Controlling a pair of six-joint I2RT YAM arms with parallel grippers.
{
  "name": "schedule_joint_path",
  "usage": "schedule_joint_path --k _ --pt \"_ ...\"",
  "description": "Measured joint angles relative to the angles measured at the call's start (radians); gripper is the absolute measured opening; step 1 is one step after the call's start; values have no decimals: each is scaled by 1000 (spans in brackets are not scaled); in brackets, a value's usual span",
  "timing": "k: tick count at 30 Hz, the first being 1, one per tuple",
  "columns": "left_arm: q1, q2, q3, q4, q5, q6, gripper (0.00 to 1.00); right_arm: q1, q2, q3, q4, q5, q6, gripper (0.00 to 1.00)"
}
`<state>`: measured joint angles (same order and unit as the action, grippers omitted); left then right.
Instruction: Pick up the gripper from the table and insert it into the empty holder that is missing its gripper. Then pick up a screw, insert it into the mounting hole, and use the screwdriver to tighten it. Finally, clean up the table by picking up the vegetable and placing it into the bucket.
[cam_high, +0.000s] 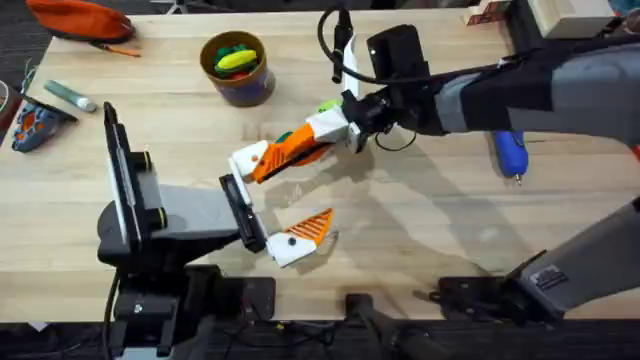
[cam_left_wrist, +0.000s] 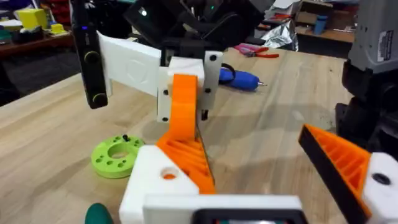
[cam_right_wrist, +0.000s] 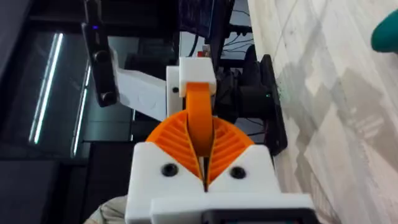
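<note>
1. Right gripper (cam_right_wrist: 201, 163) pinched tight on the gripper (cam_high: 285, 152), orange ribbed pads on either side of it.
2. Far end of that orange piece against the holder (cam_high: 247, 160), touching it; how deep it sits, impossible to tell.
3. Left gripper (cam_high: 300, 190) spread wide: the holder on one side, the fitted orange finger well apart on the other.
4. Green ring (cam_left_wrist: 115, 155) near the holder, with the vegetable (cam_left_wrist: 99, 215) just beside the ring.
5. Bucket (cam_high: 206, 58) behind the holder, yellow and green toy pieces inside.
6. Screwdriver (cam_high: 510, 152) well apart from the holder, lying flat beyond the right arm.
</note>
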<state>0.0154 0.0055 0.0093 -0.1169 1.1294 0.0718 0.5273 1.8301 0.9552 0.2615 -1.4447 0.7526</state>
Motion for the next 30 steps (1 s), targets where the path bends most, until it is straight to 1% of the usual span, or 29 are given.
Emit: schedule_joint_path --k 30 --pt "0 0 0 0 -5 -2 986 16 0 13 0 50 11 4"
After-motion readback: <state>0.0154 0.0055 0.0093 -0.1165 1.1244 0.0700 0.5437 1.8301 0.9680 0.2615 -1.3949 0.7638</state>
